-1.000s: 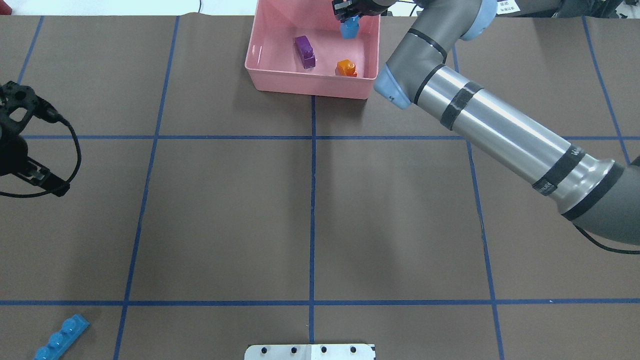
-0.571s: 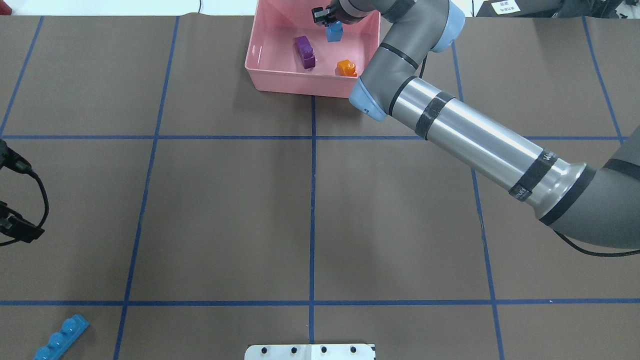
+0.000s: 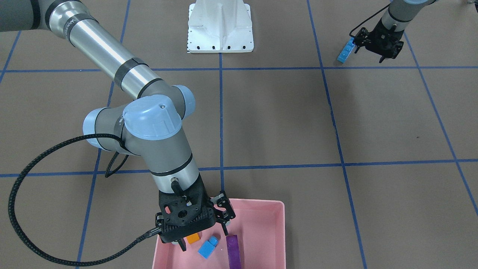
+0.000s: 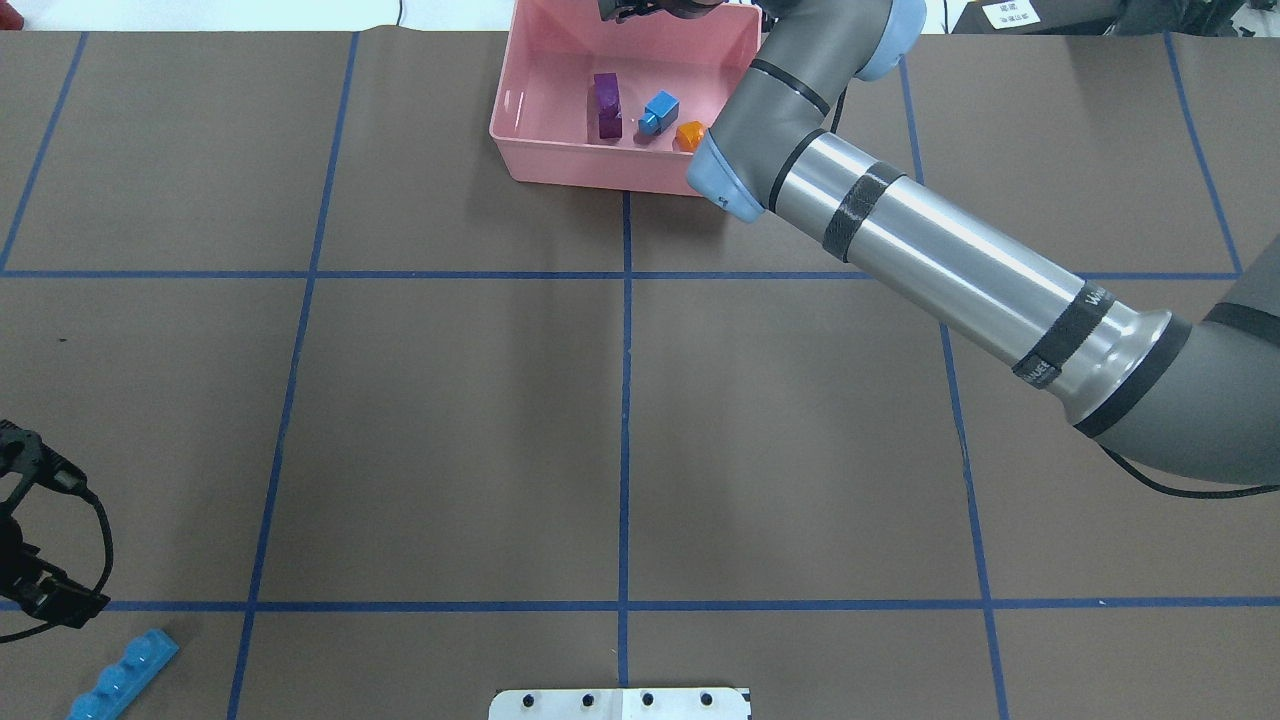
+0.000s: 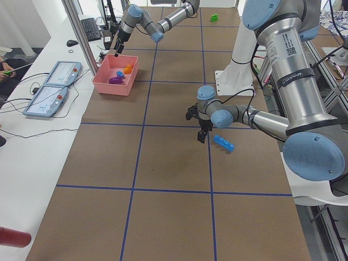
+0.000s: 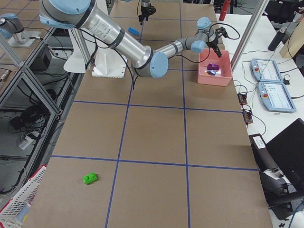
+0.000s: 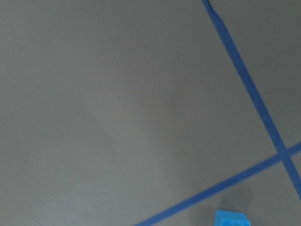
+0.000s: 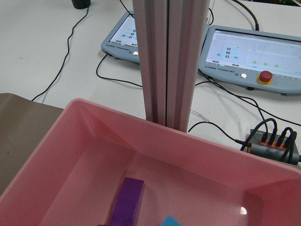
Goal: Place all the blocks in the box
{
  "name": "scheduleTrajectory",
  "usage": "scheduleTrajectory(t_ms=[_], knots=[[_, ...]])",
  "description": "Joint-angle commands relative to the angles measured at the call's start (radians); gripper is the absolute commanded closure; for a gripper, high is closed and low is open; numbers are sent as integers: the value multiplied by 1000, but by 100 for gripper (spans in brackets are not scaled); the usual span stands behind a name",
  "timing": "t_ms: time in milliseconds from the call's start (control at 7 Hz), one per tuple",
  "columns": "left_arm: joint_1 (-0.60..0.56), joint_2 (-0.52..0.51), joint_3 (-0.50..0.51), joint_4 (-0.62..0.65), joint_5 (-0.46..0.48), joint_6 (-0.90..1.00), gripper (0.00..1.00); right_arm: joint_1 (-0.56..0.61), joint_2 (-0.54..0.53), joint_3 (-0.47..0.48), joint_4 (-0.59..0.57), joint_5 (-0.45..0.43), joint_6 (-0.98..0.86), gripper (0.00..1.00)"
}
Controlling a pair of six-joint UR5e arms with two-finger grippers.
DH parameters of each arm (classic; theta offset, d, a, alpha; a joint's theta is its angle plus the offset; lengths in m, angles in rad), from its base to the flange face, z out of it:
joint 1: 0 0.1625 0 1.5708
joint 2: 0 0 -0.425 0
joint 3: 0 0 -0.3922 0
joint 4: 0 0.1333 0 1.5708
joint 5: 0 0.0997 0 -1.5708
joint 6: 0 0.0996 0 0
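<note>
The pink box [image 4: 520,100] stands at the table's far edge. In it lie a purple block [image 4: 607,105], a small blue block [image 4: 659,110] and an orange block [image 4: 690,135]. My right gripper [image 3: 204,239] hangs open just above them, holding nothing. The long blue block [image 4: 122,677] lies at the near left corner. My left gripper [image 4: 40,525] hovers open a little beyond it, empty. A green block [image 6: 90,178] lies alone far out on the robot's right end of the table.
The white metal base [image 4: 620,703] sits at the near middle edge. Control tablets [image 8: 254,52] and cables lie on the white bench behind the box, with an aluminium post [image 8: 167,61] right at its far wall. Blue tape lines grid the brown table.
My right gripper has let go of the small blue block, which now lies between the purple and orange ones. The purple block shifted slightly. My left gripper moved toward the long blue block.
</note>
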Motion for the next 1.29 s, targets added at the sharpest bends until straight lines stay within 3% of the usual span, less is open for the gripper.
scheduleTrajectory(t_ms=[0,286,429,857,1143], knots=[[120,51,3,-60,32,-87,0,32,-23,97,-96,102,6,1],[227,51,4,-75,72,-169,0,72,-128,369,-352,205,-8,1],[259,50,7,-88,78,-203,0,99,-206,463,-394,246,-11,1],[287,-4,52,-88,95,-213,6,277,-540,692,-405,423,-244,1],[313,-16,70,-86,118,-225,9,337,-658,751,-405,477,-342,1]])
